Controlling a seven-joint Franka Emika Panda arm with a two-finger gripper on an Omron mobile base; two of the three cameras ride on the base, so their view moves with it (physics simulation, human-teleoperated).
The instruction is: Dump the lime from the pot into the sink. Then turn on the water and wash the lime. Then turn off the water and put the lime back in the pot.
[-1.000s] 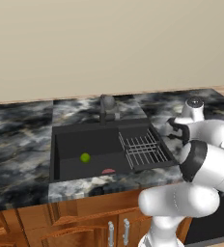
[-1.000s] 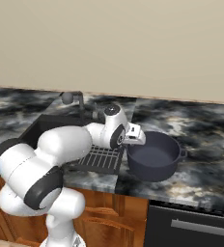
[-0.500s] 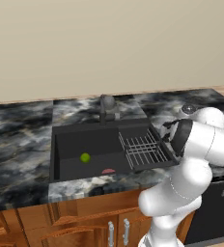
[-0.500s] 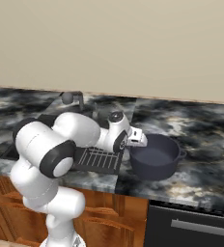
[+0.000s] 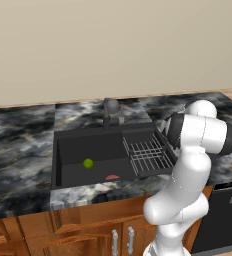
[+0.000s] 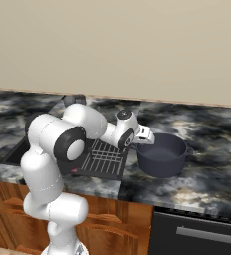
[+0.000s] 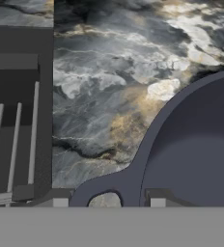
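Since the earlier frames, the gripper (image 6: pixel 148 135) was lowered to the pot (image 6: pixel 162 155) handle; the jaws are open. The lime (image 5: pixel 88 163) lies in the sink (image 5: pixel 68 145).

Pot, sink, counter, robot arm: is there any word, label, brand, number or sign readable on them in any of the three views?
None: no text can be read.
The wide dark blue-grey metal pot, the matte black rectangular sink, the marbled dark stone counter, the wooden cabinet doors and the white arm carry no lettering.
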